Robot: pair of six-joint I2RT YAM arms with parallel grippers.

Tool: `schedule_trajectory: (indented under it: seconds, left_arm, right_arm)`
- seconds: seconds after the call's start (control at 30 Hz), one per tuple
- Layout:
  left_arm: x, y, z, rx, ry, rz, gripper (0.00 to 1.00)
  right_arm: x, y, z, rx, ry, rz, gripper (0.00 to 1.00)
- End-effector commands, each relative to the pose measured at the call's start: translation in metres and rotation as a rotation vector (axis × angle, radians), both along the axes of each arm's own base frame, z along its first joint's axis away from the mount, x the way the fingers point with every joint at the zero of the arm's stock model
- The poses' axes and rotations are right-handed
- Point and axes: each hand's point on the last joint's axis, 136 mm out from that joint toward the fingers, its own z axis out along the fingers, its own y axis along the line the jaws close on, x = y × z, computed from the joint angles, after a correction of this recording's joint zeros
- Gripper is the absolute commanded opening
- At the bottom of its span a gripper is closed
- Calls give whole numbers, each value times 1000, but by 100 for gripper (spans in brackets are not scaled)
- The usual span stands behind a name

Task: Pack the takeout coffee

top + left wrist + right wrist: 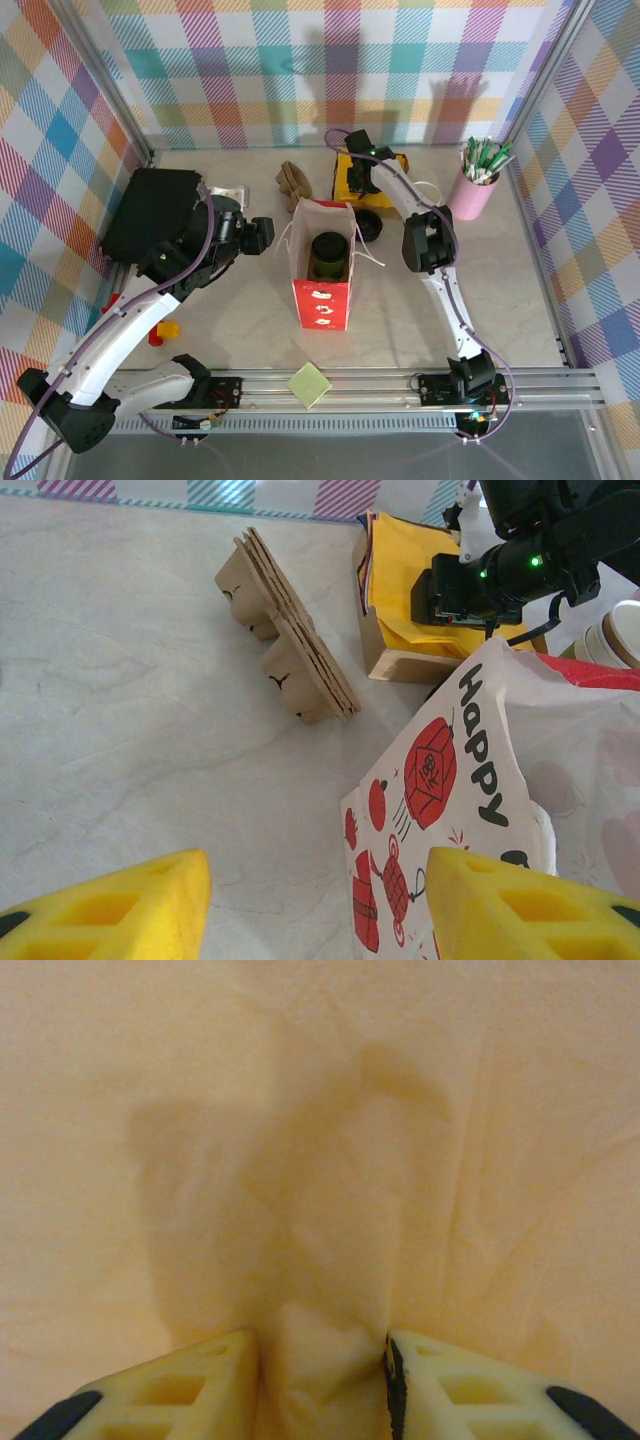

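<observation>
Napkins look risky: right gripper, behind the bag, pinches one fold and might drag several out; left gripper hangs open beside it.

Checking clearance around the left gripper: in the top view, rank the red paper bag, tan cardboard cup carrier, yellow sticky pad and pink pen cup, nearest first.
From the left gripper:
1. Red paper bag, just right.
2. Tan cardboard cup carrier, farther back.
3. Yellow sticky pad, near edge.
4. Pink pen cup, far right.
</observation>
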Motion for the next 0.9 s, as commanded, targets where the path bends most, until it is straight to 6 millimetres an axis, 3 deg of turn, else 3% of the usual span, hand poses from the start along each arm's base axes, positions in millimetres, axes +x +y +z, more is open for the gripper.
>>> schedule_trajectory:
  seconds: [0.0,0.2,0.47,0.67,0.87]
  left_arm:
    - [-2,-5,7,-28,-26,-18,59]
    - [-1,-5,8,-28,-29,-20,59]
    - [-3,-4,11,-29,-33,-18,59]
    - [-4,-3,14,-33,-38,-18,59]
    - [-3,-6,17,-42,-38,-29,59]
  right_arm:
    - [4,5,8,32,-15,9,33]
    - [8,7,34,50,-61,30,26]
    - [13,6,85,72,-154,54,12]
    - [9,3,134,76,-232,75,6]
    - [-8,0,203,127,-316,99,0]
